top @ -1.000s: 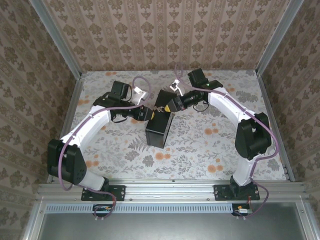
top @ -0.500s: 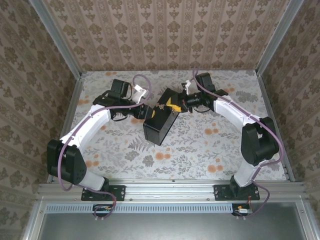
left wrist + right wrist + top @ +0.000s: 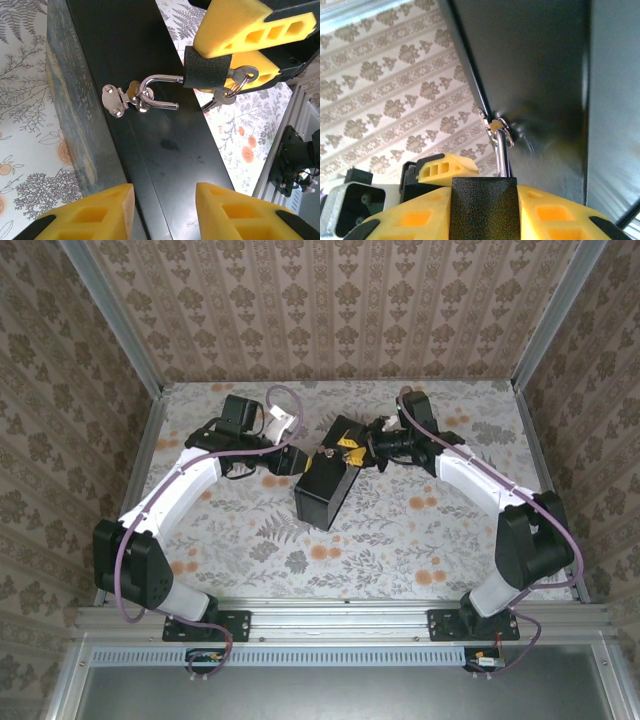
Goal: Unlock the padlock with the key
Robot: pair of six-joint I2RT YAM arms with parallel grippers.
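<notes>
- We see a long black box (image 3: 322, 495) with smooth matte faces lying near the middle of the flower-printed tabletop (image 3: 420, 540), closed, so its inside is hidden from us.
- In the left wrist view one side of the box carries a streaky grey-blue band, and a small shiny metal hasp (image 3: 119, 98) is fixed to its black face.
- A small padlock (image 3: 207, 69) has a grainy black body and a curved silver shackle threaded through the hasp. One shackle leg enters the body; the other ends free, short of it.
- The right gripper (image 3: 349, 447) has its yellow ribbed fingers (image 3: 235, 27) clamped on the padlock body, near the middle of the box's length.
- A small silvery metal key (image 3: 244, 74) sits at the body's end, and a second key (image 3: 218, 102) hangs from a thin wire ring there.
- The left gripper (image 3: 162, 202) holds its yellow fingers partly open over the box's black face.
</notes>
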